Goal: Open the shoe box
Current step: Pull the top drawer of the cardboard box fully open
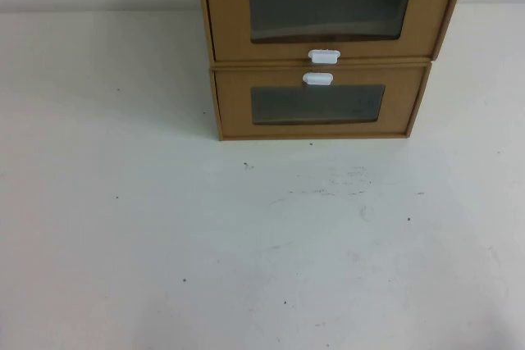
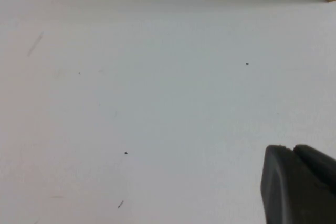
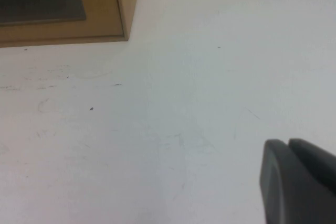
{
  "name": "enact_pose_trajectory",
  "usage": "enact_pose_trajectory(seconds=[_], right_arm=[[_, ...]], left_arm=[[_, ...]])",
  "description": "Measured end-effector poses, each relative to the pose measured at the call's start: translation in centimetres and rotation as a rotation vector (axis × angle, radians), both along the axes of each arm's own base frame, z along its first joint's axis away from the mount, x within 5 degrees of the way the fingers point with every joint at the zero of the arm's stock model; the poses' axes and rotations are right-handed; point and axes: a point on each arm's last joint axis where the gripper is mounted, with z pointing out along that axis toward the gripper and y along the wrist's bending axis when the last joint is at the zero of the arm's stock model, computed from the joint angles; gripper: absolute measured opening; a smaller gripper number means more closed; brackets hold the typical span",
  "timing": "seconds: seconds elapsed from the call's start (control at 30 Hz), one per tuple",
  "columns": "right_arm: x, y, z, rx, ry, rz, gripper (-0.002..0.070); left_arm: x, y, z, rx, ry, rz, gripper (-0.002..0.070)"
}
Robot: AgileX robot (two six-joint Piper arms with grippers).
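Two brown cardboard shoe boxes stand stacked at the back of the white table. The upper box [image 1: 332, 10] and the lower box [image 1: 320, 104] each have a dark window and a small white handle, the upper handle [image 1: 324, 56] just above the lower handle [image 1: 318, 79]. Both fronts are closed. Neither arm shows in the high view. My left gripper [image 2: 291, 150] hovers over bare table, fingers pressed together, empty. My right gripper [image 3: 287, 144] is shut and empty too, with a corner of the lower box [image 3: 100, 9] some way ahead of it.
The white table [image 1: 246, 243] carries only faint scuffs and specks in front of the boxes. A white wall rises behind the table's far edge.
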Motion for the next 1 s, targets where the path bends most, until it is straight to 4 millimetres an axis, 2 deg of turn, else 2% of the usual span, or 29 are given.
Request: enact_pose_trajectory(seconds=[1.0], right_arm=[[0.0, 0.0, 0.0, 0.0, 0.0, 0.0, -0.0019]], left_arm=[[0.09, -0.03, 0.33, -0.018, -0.036, 0.001, -0.0007]])
